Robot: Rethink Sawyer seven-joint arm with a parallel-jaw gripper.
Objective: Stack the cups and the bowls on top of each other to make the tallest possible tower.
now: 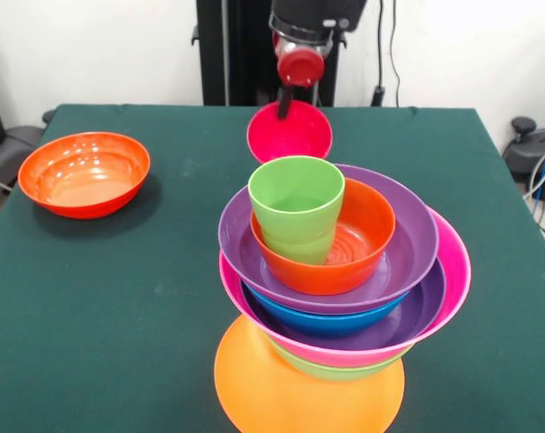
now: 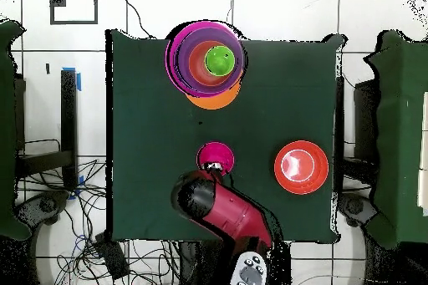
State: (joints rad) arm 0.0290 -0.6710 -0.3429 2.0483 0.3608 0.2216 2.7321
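We're in a robotics lab or test room, no question. A table (image 1: 92, 361) draped in dark green cloth sits between other green-draped tables on a pale tiled floor (image 2: 276, 14) with dark grid lines, and loose cables (image 2: 75, 215) sprawl over the tiles past the table's edges. Blue tape (image 2: 70, 75) marks the floor beside one edge. A black pedestal column (image 1: 236, 50) rises behind the far edge against a bare white wall (image 1: 92, 45), more cables (image 1: 382, 50) hanging down it. Rolling chair bases (image 1: 525, 126) peek in off both far corners.
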